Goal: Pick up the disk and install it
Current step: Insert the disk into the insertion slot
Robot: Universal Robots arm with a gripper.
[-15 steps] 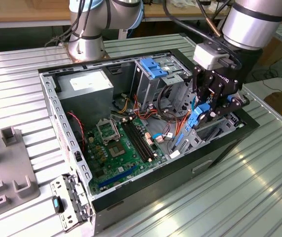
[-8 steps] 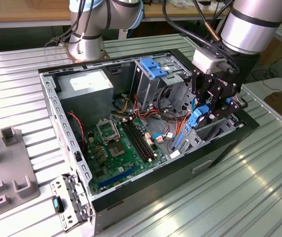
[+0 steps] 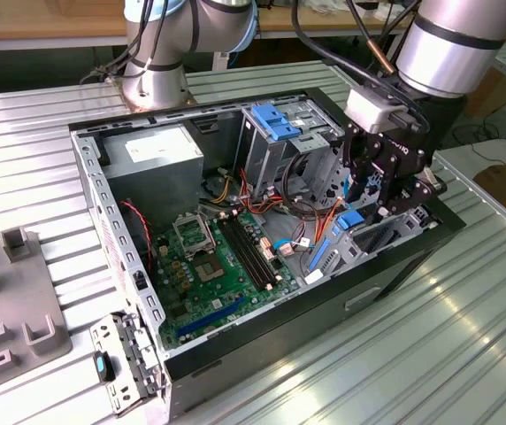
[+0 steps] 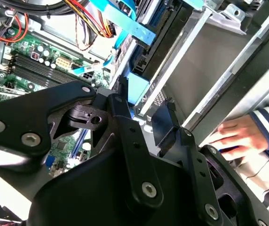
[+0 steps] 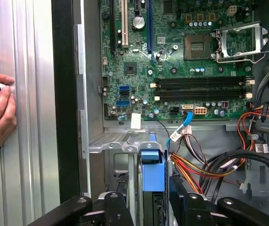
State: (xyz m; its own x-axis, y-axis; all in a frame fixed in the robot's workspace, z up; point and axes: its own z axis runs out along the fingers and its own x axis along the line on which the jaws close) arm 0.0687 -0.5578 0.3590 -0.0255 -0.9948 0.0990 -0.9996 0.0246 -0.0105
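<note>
First wrist view: disk [image 5: 152, 172] between jaws

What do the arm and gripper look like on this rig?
The arm is silver-grey tube with light-blue joint caps and black cables looped along it. A pale grey box sits at the wrist. The gripper is matte black, with jointed linkage fingers pinned with silver screws.
</note>
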